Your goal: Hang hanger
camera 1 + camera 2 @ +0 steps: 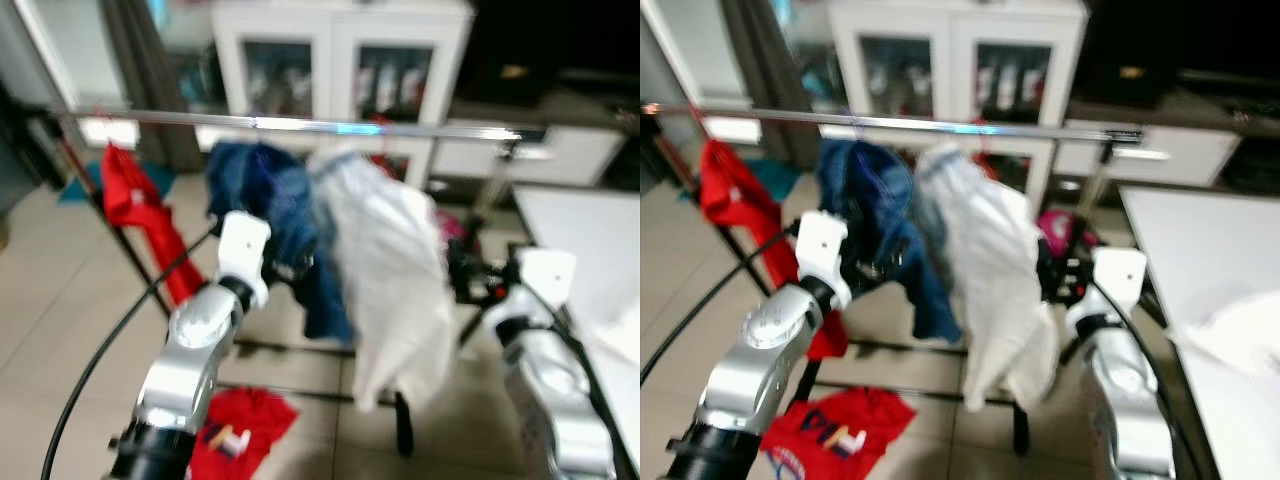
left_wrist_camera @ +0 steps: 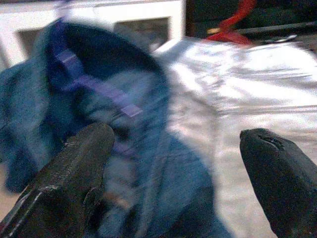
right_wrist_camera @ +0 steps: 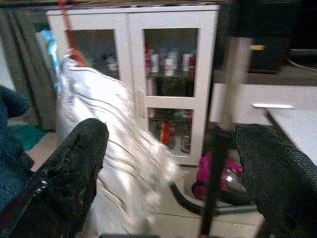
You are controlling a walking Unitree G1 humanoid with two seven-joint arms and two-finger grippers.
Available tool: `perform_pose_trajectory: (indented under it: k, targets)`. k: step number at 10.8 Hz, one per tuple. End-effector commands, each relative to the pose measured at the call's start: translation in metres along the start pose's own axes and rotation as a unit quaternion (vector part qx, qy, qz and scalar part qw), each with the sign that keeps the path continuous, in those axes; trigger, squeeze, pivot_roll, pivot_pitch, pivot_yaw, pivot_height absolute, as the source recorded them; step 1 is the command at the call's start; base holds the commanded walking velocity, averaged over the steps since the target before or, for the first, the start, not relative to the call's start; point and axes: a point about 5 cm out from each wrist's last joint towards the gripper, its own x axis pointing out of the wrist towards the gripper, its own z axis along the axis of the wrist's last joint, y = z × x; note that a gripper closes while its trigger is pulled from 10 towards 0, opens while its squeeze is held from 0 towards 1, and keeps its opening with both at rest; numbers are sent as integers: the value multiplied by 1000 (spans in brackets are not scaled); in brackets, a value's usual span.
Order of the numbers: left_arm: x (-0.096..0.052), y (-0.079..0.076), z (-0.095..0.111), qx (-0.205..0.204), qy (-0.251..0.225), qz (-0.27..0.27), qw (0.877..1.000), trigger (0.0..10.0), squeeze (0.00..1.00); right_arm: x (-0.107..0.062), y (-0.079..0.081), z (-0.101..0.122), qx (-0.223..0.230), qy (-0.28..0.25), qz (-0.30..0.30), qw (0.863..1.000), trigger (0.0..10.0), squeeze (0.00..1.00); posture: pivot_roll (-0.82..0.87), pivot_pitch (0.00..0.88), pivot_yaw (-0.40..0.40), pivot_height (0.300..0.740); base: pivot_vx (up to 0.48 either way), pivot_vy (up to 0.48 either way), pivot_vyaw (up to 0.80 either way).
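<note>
Left gripper (image 2: 173, 183) jaws spread wide at blue garment (image 2: 99, 124); right gripper (image 3: 173, 178) jaws spread, empty.

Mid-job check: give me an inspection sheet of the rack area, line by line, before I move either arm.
Surface: tiled floor; white table on the robot's right.
Job's things: rail carries a red garment, blue garment and white garment.
Clutter: red cloth on the floor under the rack.
Grippers: left claw open at the blue garment; right claw open beside the white garment.
Cables: black cable along the left arm.
Surroundings: white glass-door cabinet behind.
</note>
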Motion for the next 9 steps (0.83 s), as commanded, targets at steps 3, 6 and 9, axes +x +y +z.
perform_pose_trajectory:
  k: [3, 6, 9]
  targets:
    - [-5, -1, -1, 12, 4, -16, 1000, 10000, 722, 9, 7, 21, 8, -40, 22, 999, 10000, 1000, -26, 0, 24, 740, 436, 0, 267]
    - [-9, -11, -2, 27, 9, -70, 997, 10000, 706, 12, -4, 28, -33, -24, 35, 999, 10000, 1000, -25, 0, 21, 740, 97, 0, 0]
    - [-10, -28, 3, 33, -2, -178, 983, 10000, 706, 21, -14, 36, -11, 0, 88, 996, 10000, 1000, -19, 0, 11, 740, 0, 0, 0]
